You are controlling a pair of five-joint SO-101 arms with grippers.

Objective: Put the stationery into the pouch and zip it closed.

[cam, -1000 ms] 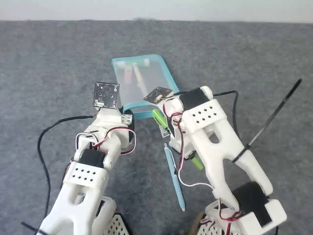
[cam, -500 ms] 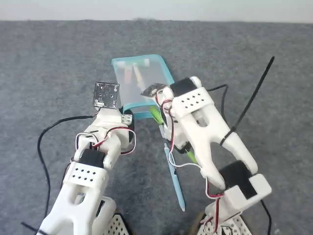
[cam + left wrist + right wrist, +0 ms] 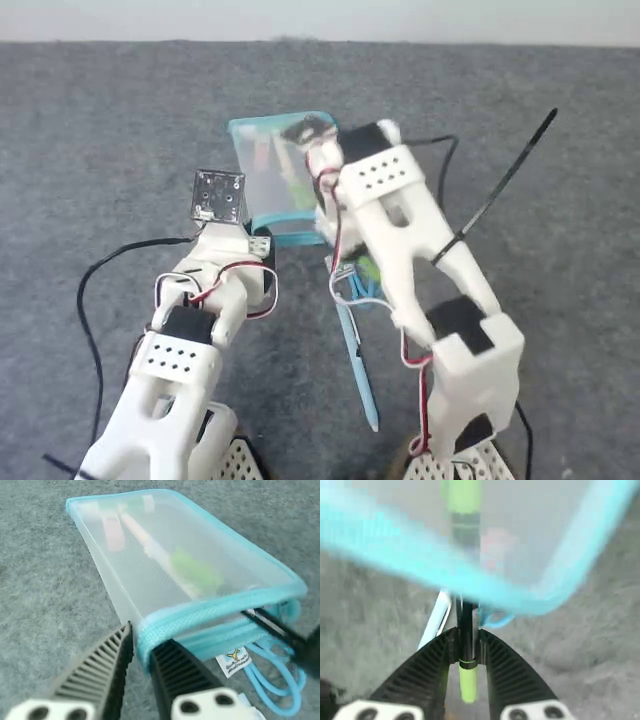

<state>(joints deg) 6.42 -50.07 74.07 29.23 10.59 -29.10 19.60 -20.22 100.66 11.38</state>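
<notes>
**High view.** Shows a see-through pouch (image 3: 270,165) with a teal border, flat on the grey carpet (image 3: 100,120) beyond both arms. Places the left arm (image 3: 190,340) at the pouch's near edge. Places the right arm (image 3: 400,220) stretched over the border on its own side, hiding that edge. Shows a blue pen (image 3: 360,375) on the carpet between the two arm bases, far end under the right arm. Also shows a patch of a green pen (image 3: 366,268) beneath the same arm. Leaves bare carpet beside the pouch on the left arm's side, beyond it up to the pale strip at the back, and outside the right arm.

**Left wrist view.** Shows the left gripper (image 3: 142,641) with ribbed jaws pinched on a corner of the pouch's teal zip edge. Reveals through the wall a red piece (image 3: 112,532), a pale stick (image 3: 150,547) and a green shape (image 3: 195,572), all too blurred to name. Shows a white label (image 3: 231,661) and a teal cord loop (image 3: 280,690) at the mouth end, resting on the carpet. Leaves open carpet along both long borders.

**Right wrist view.** Shows the right gripper (image 3: 466,634) clamped on the dark middle of the green pen. Points the pen straight across the teal rim of the mouth, green front end past the rim and inside the pouch. Shows the blue pen just beside the jaws, outside the rim. Leaves bare carpet on either side.
</notes>
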